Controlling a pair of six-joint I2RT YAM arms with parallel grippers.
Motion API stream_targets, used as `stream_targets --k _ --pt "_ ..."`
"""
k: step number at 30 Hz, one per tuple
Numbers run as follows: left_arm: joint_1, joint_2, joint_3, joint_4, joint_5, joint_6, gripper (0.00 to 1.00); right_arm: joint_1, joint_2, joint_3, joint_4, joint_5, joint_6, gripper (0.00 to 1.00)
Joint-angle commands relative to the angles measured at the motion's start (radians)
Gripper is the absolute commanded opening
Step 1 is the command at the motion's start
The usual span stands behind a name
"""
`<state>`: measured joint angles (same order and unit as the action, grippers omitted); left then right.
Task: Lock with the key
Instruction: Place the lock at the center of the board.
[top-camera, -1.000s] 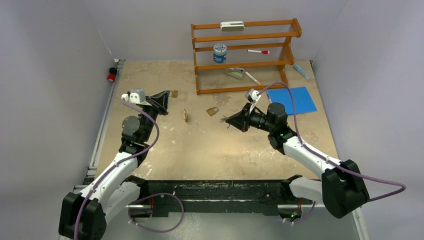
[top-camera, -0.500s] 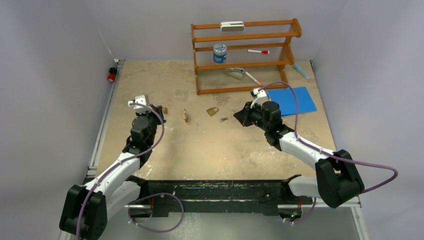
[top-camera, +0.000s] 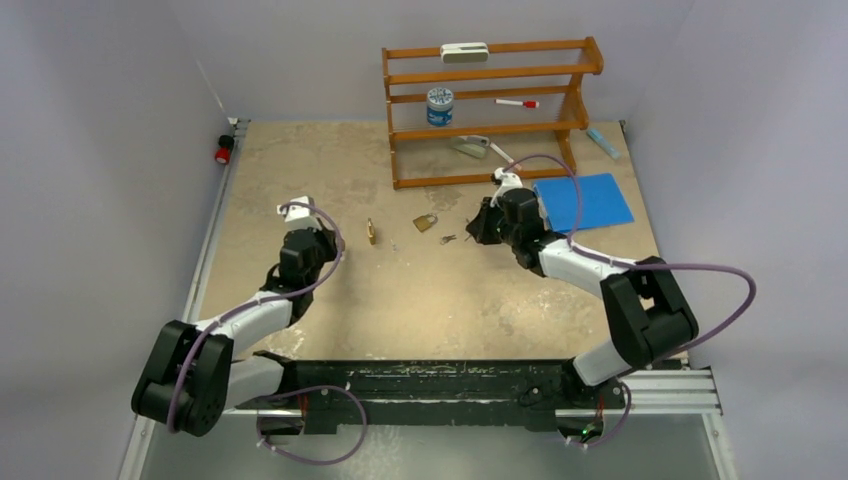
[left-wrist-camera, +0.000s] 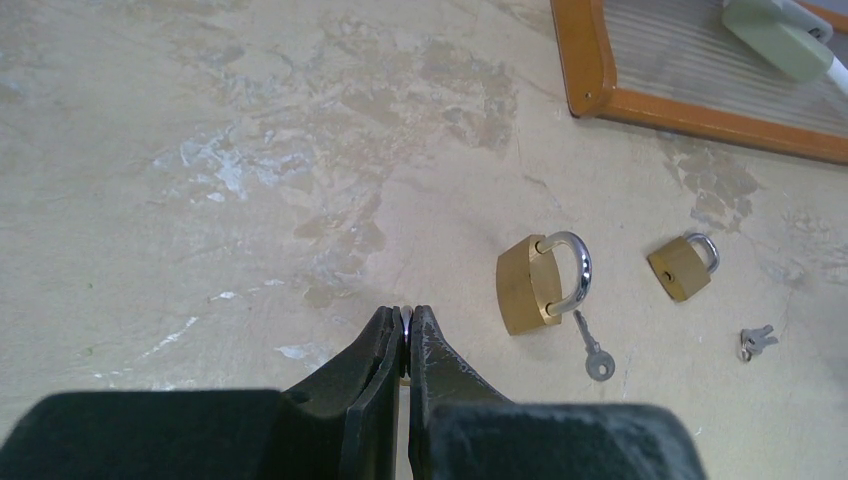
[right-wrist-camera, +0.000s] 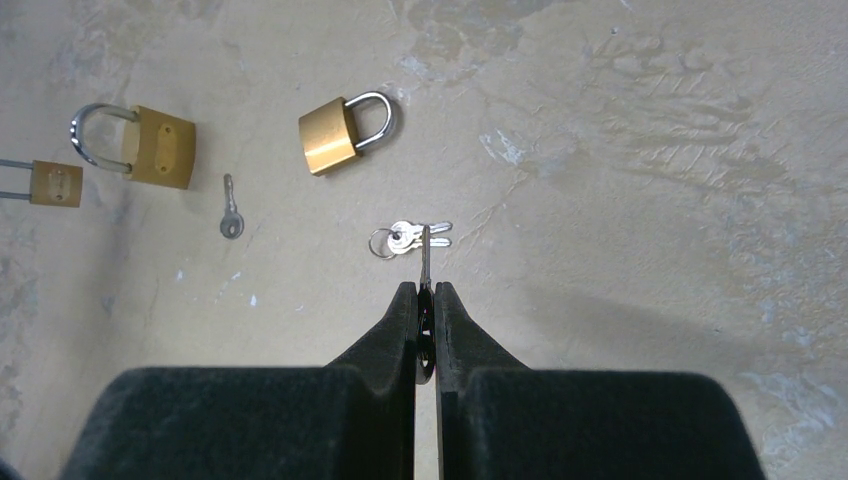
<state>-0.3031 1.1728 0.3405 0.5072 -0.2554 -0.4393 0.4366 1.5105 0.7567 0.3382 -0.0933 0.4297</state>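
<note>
The right gripper (right-wrist-camera: 424, 288) was pinched shut on a key (right-wrist-camera: 424, 258), whose blade poked forward over a key bunch (right-wrist-camera: 398, 238) lying on the bench (right-wrist-camera: 650, 150). The left gripper (left-wrist-camera: 405, 312) was nipped closed on a silvery sliver, apparently the shackle of the small padlock (right-wrist-camera: 55, 183). The key looked light, stiff and slippery, so it was best gripped flat across its bow. A larger padlock (left-wrist-camera: 530, 283), a loose key (left-wrist-camera: 593, 355) just beside it and a farther padlock (left-wrist-camera: 680, 268) lay between the arms. The rack (top-camera: 470, 181) held a jar (top-camera: 439, 105) and a marker (top-camera: 516, 103)
</note>
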Motion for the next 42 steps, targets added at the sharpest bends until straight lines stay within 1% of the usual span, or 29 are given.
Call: stream_targets --k 1,6,9,12,15,18,23,28,31,36,42 --pt "0.004 0.015 0.015 0.063 0.032 -0.032 0.00 0.061 0.025 0.063 0.007 0.044 -0.001 0.00" --pt "-0.002 0.041 0.024 0.028 0.095 -0.060 0.00 0.205 0.096 0.134 0.000 0.105 -0.031 0.00" --pt "-0.011 0.045 0.037 -0.021 0.114 -0.065 0.00 0.248 0.149 0.168 0.022 0.095 0.000 0.00" --pt "-0.018 0.042 0.044 -0.077 0.110 -0.065 0.00 0.283 0.201 0.198 0.047 0.050 0.027 0.00" --pt "-0.031 0.031 0.026 -0.093 0.100 -0.073 0.00 0.330 0.252 0.245 0.048 0.034 0.039 0.00" --pt "-0.059 0.032 -0.004 -0.059 0.100 -0.095 0.00 0.364 0.294 0.276 0.049 0.029 0.052 0.00" --pt "-0.131 0.065 -0.005 -0.056 0.020 -0.093 0.00 0.396 0.354 0.296 0.052 0.019 0.082 0.00" --pt "-0.153 0.072 0.000 -0.058 -0.002 -0.098 0.00 0.411 0.385 0.303 0.050 0.026 0.098 0.00" --pt "-0.158 0.067 0.007 -0.071 -0.007 -0.095 0.00 0.412 0.395 0.306 0.048 0.033 0.103 0.03" --pt "-0.165 0.055 0.013 -0.090 -0.017 -0.088 0.00 0.412 0.412 0.313 0.046 0.031 0.106 0.12" --pt "-0.171 0.058 0.016 -0.101 -0.018 -0.082 0.00 0.412 0.425 0.325 0.039 0.019 0.100 0.29"
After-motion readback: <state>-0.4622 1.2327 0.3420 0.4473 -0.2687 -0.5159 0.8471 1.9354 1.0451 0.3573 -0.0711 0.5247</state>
